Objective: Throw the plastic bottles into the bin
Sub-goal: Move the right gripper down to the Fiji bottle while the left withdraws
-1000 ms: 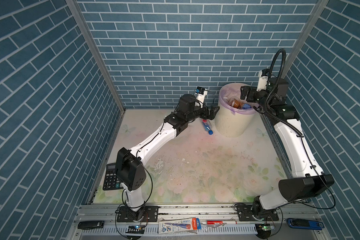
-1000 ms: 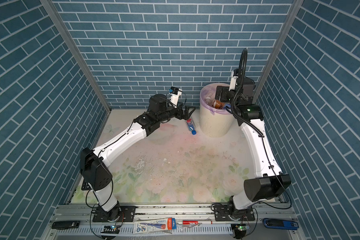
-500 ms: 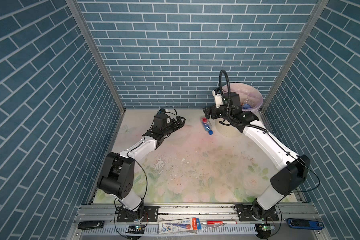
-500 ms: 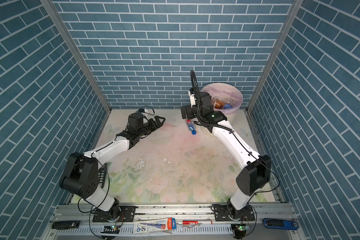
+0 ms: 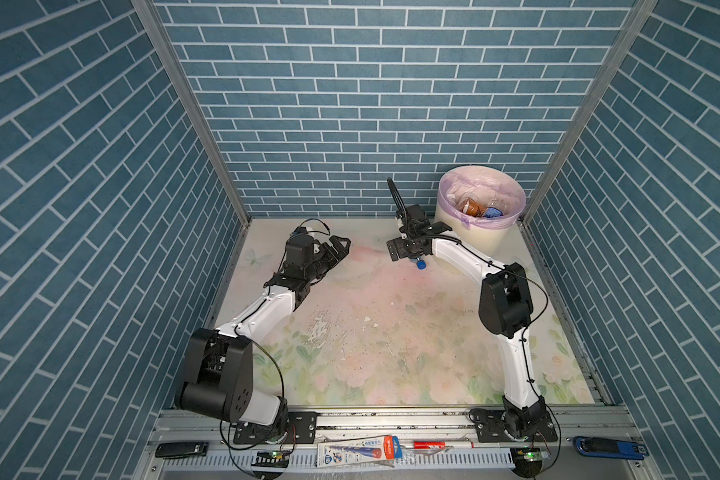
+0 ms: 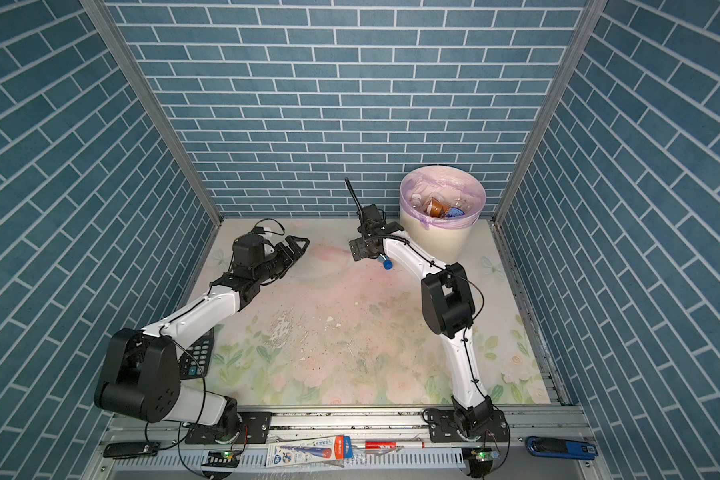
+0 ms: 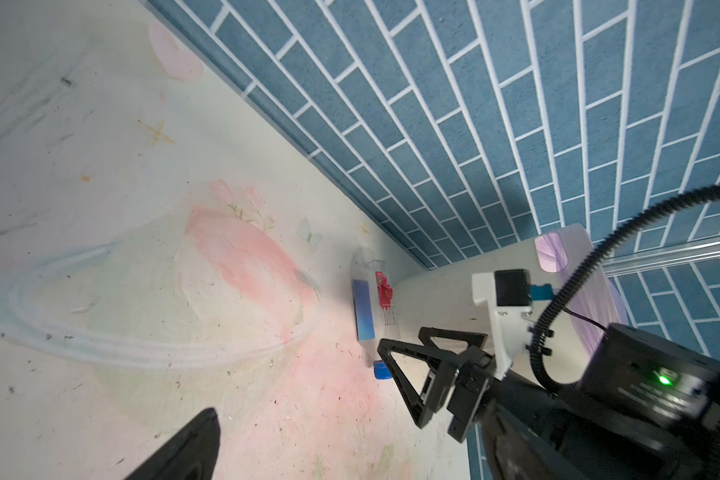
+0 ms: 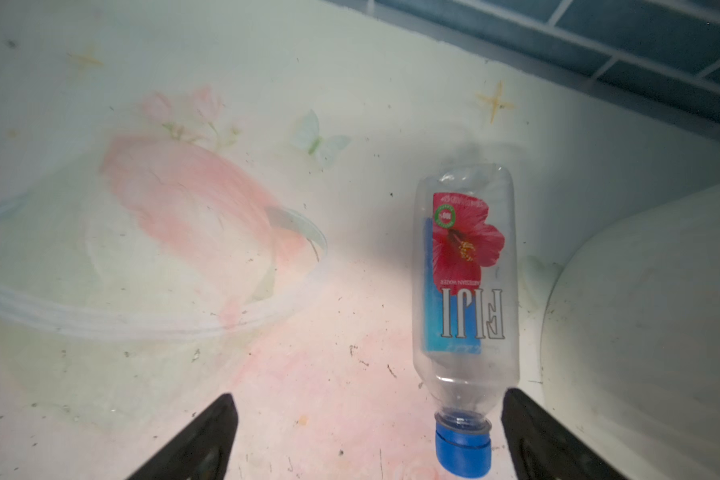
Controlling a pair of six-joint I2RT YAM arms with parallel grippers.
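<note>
Clear plastic bottle (image 8: pixel 466 291), blue-capped with a red flower label, lies on the floral table (image 5: pixel 371 332) just beside the cream ribbed bin (image 5: pixel 489 243): this looks like the pickup step.
Right tool (image 8: pixel 368 403) hovers over it, jaws wide apart and empty. The neck sits near one finger, so it likely needs centring, then lowering and closing. Left tool (image 5: pixel 338 248), also spread and empty, stands well apart. The bin wall crowds one side; the other side is open table.

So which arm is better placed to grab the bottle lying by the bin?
Right. The right tool hangs open over the bottle, whose cap lies between its fingers, beside the bin. The left tool, open too, is farther away across the mat.
</note>
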